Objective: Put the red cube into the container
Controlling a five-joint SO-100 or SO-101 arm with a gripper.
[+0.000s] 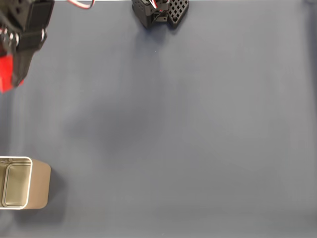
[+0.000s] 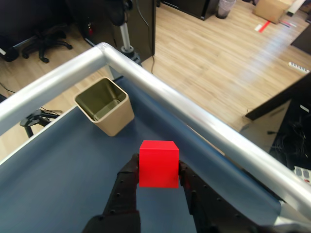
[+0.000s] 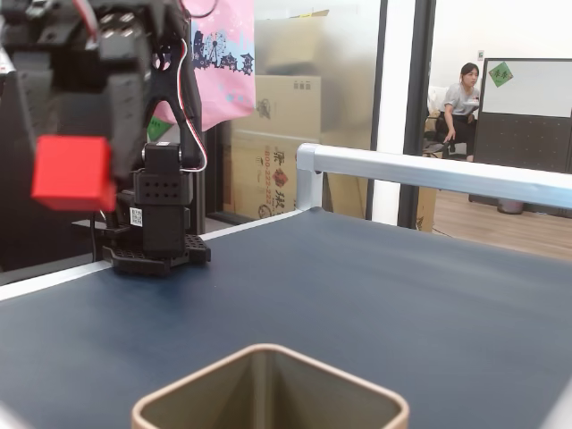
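Wrist view: gripper [image 2: 158, 177] w/ 2 black fingers [image 2: 127, 187] pinched onto the red cube [image 2: 158, 163], held up off the blue table surface [image 2: 58, 170]. Container [image 2: 104, 106] sits ahead near the table corner, upright, mouth open, well apart from the cube; bare mat between them. A silver rail [image 2: 194, 116] edges the table just behind the tin (wood floor and an office chair [image 2: 41, 39] beyond). In a fixed view from above, cube [image 1: 6, 74] is at the left edge, under the arm, tin [image 1: 25, 183] lower left. In a fixed view from table level, cube [image 3: 71, 172] hangs high at left, arm base [image 3: 156, 223] behind it, tin rim [image 3: 268, 393] in the foreground, a person [image 3: 460, 98] seated far back right.
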